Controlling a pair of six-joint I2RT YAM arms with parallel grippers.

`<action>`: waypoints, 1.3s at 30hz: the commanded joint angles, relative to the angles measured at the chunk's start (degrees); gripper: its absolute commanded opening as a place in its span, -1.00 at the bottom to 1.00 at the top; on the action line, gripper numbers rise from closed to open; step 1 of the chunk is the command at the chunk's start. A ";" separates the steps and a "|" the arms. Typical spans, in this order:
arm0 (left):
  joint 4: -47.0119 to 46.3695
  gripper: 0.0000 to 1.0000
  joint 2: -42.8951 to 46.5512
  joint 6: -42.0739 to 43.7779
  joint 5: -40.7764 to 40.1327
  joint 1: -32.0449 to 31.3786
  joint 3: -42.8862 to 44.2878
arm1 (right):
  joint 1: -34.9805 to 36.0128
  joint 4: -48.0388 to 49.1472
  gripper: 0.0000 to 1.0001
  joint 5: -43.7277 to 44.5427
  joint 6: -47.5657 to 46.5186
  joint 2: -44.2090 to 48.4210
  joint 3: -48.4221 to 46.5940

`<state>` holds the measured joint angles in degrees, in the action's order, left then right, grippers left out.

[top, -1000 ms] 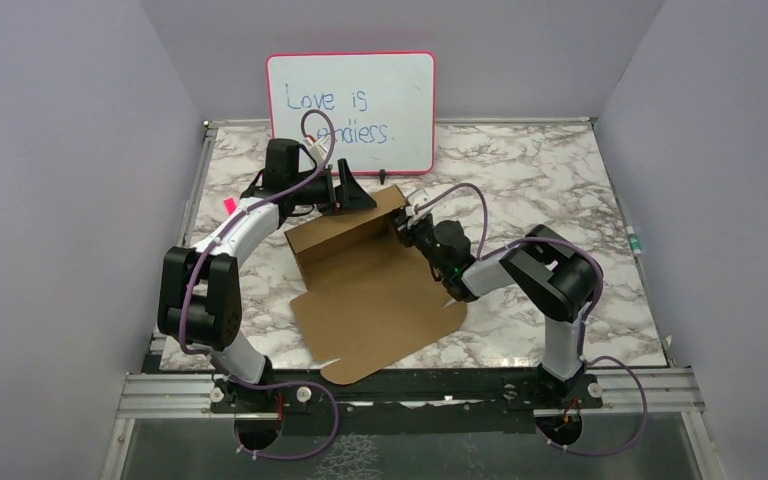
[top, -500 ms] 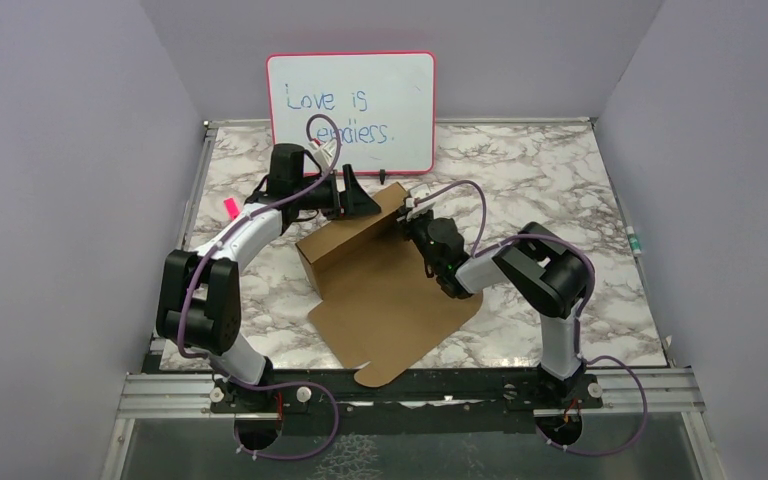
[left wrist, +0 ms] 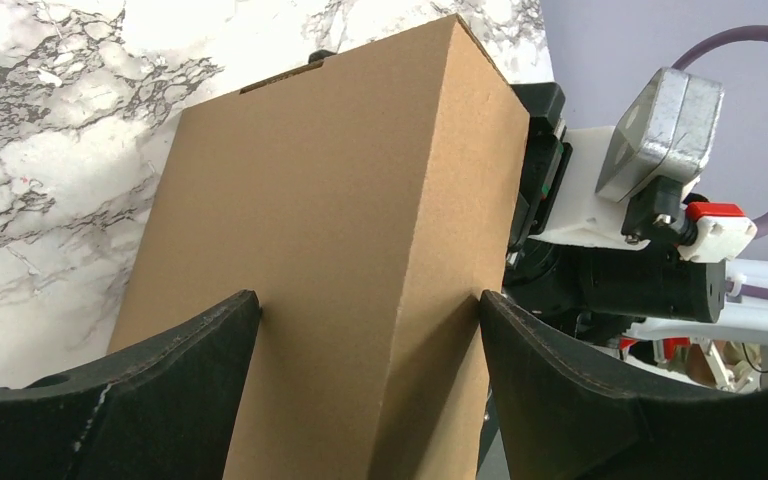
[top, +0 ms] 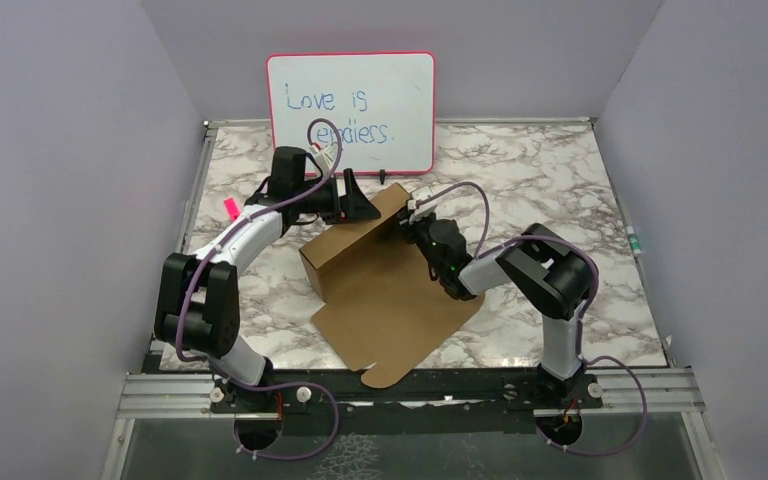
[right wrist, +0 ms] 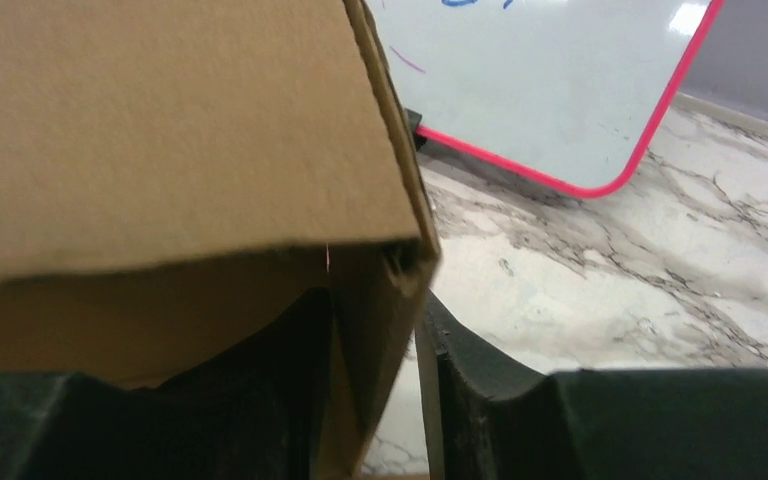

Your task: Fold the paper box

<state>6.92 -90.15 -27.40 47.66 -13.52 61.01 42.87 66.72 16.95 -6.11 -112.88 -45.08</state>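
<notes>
The paper box is a brown cardboard sheet lying on the marble table, with its far edge folded up into a hollow wall. My left gripper reaches in from the left. In the left wrist view its wide-set fingers press both sides of that wall. My right gripper is at the wall's right end. In the right wrist view one finger is inside the box and the other finger is outside, with a thin gap to the cardboard.
A pink-framed whiteboard stands at the back of the table, just behind both grippers, and shows in the right wrist view too. A small pink tag lies left of the left arm. Purple walls enclose three sides.
The box has slid right and toward the near edge, turning slightly. Both grippers moved with its folded wall. The right arm's elbow shifted a little.
</notes>
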 commanded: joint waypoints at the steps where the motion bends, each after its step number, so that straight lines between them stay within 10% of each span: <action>1: 4.42 0.61 1.29 1.78 -1.66 -0.54 0.41 | -0.60 -0.69 -0.15 -3.15 -1.55 3.93 4.52; 15: 4.47 0.61 1.01 1.83 -0.88 -0.46 0.33 | -0.60 0.77 -0.32 -5.39 -3.37 -0.64 0.75; 27: 4.25 0.60 2.07 1.39 0.96 -0.48 0.35 | -0.51 -4.31 -0.75 10.12 -6.28 -1.07 -1.56; 39: 3.84 0.60 1.57 0.95 1.05 -0.46 -0.02 | -0.51 10.80 -0.25 -2.77 -1.48 5.91 5.37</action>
<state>8.47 -89.89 -26.57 47.35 -13.89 61.06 42.72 66.87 16.29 -7.94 -109.47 -41.25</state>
